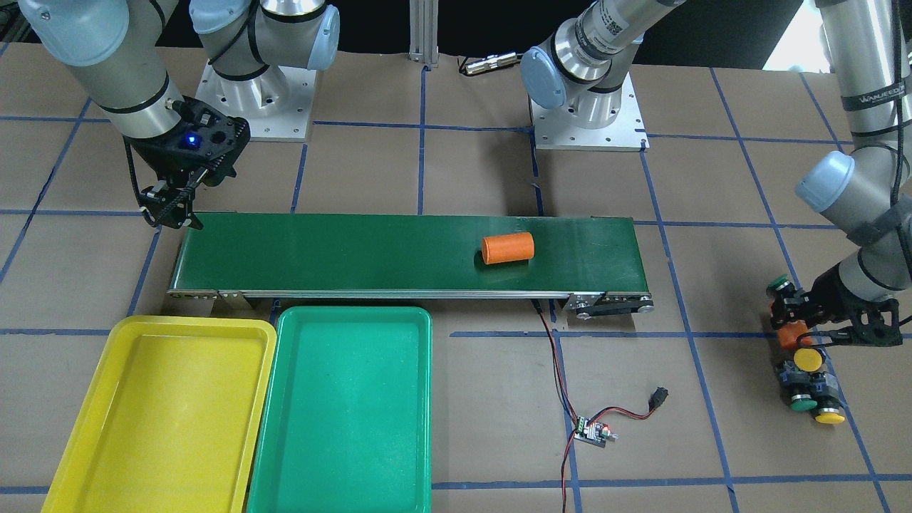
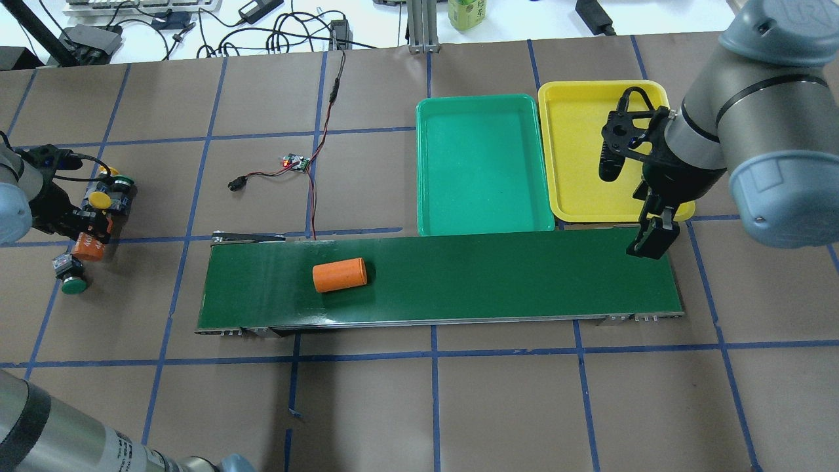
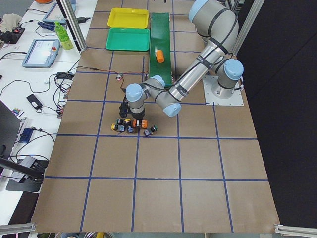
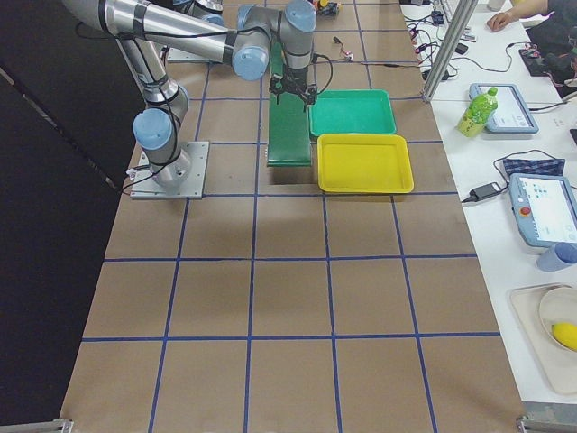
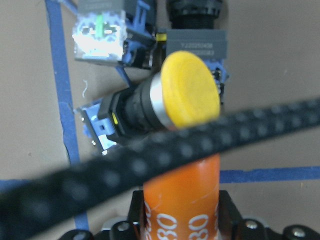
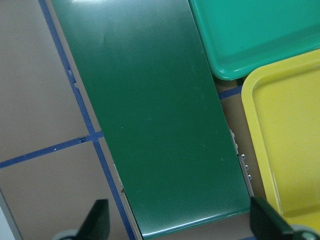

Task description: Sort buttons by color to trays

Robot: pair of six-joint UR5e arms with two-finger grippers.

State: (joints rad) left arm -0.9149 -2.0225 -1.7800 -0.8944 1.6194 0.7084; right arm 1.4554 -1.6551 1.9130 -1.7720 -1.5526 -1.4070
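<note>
— Where is the yellow tray (image 1: pixel 164 413)?
— It lies flat, just beside the green tray (image 1: pixel 349 413).
— And the buttons (image 1: pixel 807 358)?
— Four in one cluster, two yellow caps, two green, well apart from both.

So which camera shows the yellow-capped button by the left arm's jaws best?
The left wrist view: the yellow-capped button looms large, its cap facing up. Front-facing and overhead show a small disc; the side views, barely a speck; right wrist, nothing.

Four round-capped plastic push-buttons (image 1: pixel 809 358): two yellow, two green. Two orange cylinders (image 1: pixel 508 249). Two shallow plastic trays (image 1: pixel 342 427): one yellow, one green. One dark-green conveyor belt (image 1: pixel 356 253). One wired circuit board (image 1: pixel 593 432).
</note>
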